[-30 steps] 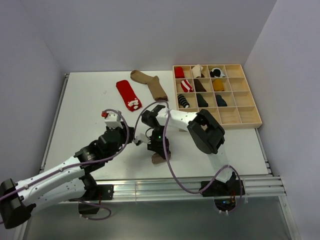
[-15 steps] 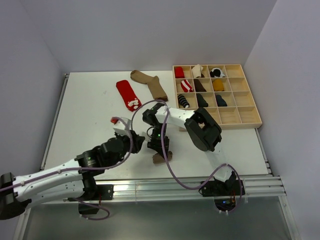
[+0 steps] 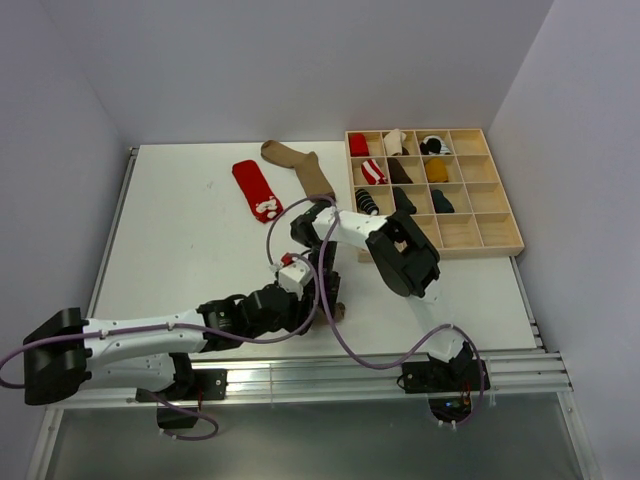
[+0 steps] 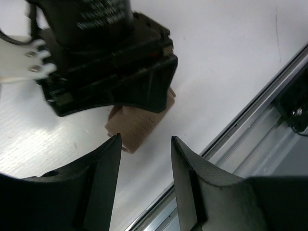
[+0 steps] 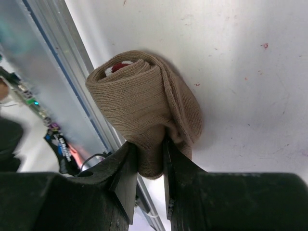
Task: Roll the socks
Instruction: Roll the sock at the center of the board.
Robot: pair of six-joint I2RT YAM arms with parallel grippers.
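Note:
A tan sock (image 5: 144,96), rolled into a bundle with a bit of red and white showing at its core, lies near the table's front edge (image 3: 337,312). My right gripper (image 5: 150,144) is shut on its fold, pointing down at it (image 3: 322,290). My left gripper (image 4: 144,139) is open and empty, its fingers just short of the tan roll (image 4: 137,126), close beside the right gripper (image 3: 312,310). A red sock with a white motif (image 3: 257,190) and a plain brown sock (image 3: 300,167) lie flat at the back. No navy sock lies loose in view.
A wooden tray of compartments (image 3: 480,232) stands at the back right, with several rolled socks in its left cells. The metal rail (image 4: 250,106) runs along the front edge just past the roll.
My left arm has swung right and low across the front, bringing its open gripper up to the tan roll. The right gripper has stayed shut on the roll.

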